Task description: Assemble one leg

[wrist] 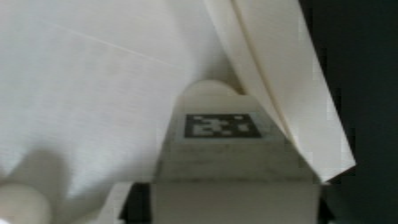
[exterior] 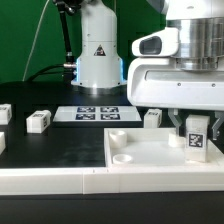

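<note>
Meanwhile, the white plate is seen lying on the table with the leg held upright over its corner toward the exterior view's right, clamped between the closed fingers of the gripper. Seating appears unfinished. Only the wrist view shows the leg tag closely; spare legs are seen only outside.

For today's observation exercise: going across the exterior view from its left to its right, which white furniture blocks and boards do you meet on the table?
Small tagged block at the left edge → second tagged block → marker board → block behind the plate → the leg between the gripper fingers, over the white plate.
</note>
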{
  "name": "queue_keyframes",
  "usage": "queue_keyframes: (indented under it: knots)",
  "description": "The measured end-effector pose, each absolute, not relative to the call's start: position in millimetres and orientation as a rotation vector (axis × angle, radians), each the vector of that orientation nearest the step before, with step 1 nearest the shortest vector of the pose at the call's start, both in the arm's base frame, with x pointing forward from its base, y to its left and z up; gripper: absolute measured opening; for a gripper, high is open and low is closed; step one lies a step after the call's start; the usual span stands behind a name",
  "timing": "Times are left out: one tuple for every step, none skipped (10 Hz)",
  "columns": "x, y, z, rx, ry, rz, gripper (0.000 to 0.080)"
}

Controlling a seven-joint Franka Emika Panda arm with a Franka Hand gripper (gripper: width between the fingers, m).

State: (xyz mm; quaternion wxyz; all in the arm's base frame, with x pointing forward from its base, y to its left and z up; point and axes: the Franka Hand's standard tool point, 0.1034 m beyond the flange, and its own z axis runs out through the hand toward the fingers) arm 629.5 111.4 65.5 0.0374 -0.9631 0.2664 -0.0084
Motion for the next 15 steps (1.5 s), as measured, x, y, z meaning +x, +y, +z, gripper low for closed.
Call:
queue_keyframes:
  knots:
    - [629.9, 108.9, 65.1, -2.900, 0.940, -0.034, 0.0290]
    - [628.6, 108.9, 65.1, -2.826, 1.130, -0.035, 0.0290]
    - [627.7, 110.0, 65.0, -2.751, 1.296, -0.036, 0.0290]
    - [627.3, 109.9, 64.9, -2.704, 1.385, -0.041, 0.0290]
    - [626.5, 109.6, 64.6, -2.587, 1.578, -0.031, 0.0290]
    - [626.0, 110.0, 64.4, -2.489, 1.721, -0.024, 0.0290]
    - [625.1, 110.4, 64.4, -2.373, 1.877, -0.020, 0.0290]
    - [624.5, 110.8, 64.5, -2.267, 2.006, -0.016, 0.0290]
    - [622.9, 111.4, 64.6, -2.113, 2.166, -0.011, 0.0290]
    - [622.0, 112.1, 64.8, -1.958, 2.315, -0.012, 0.0290]
    - [621.2, 112.2, 64.6, -1.883, 2.376, -0.029, 0.0290]
    - [621.2, 111.5, 65.1, -1.779, 2.454, -0.029, 0.0290]
    - [620.9, 108.9, 65.5, -1.721, 2.501, -0.038, 0.0291]
    - [620.7, 107.9, 65.5, -1.707, 2.510, -0.040, 0.0291]
    - [620.0, 105.4, 65.3, -1.698, 2.521, -0.035, 0.0291]
